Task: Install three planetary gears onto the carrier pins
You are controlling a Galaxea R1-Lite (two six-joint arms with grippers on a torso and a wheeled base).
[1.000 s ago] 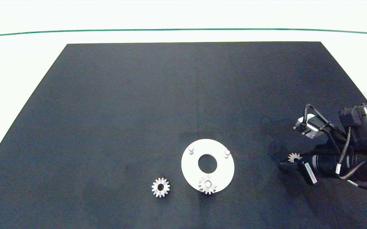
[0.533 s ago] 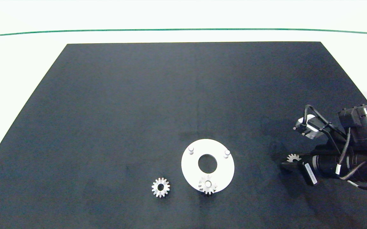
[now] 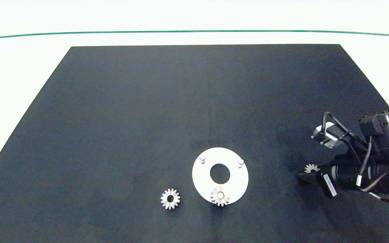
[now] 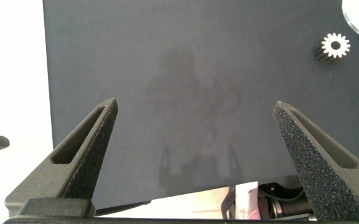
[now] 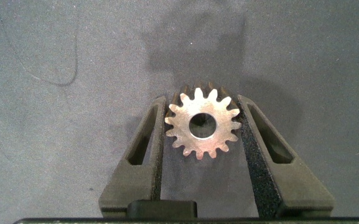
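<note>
The white disc (image 3: pixel 201 179) carries one planetary gear (image 3: pixel 220 196) seated on its near carrier pin, while the two far pins (image 3: pixel 202 159) (image 3: pixel 240 163) stand bare. A second gear (image 3: pixel 170 198) lies on the black mat (image 3: pixel 130 118) just left of the disc. Well right of the disc, the right gripper (image 5: pixel 201 127) is clamped on the third gear (image 5: pixel 202 124), seemingly just above the mat; the left gripper (image 4: pixel 195 134) hangs spread wide, gripping nothing.
</note>
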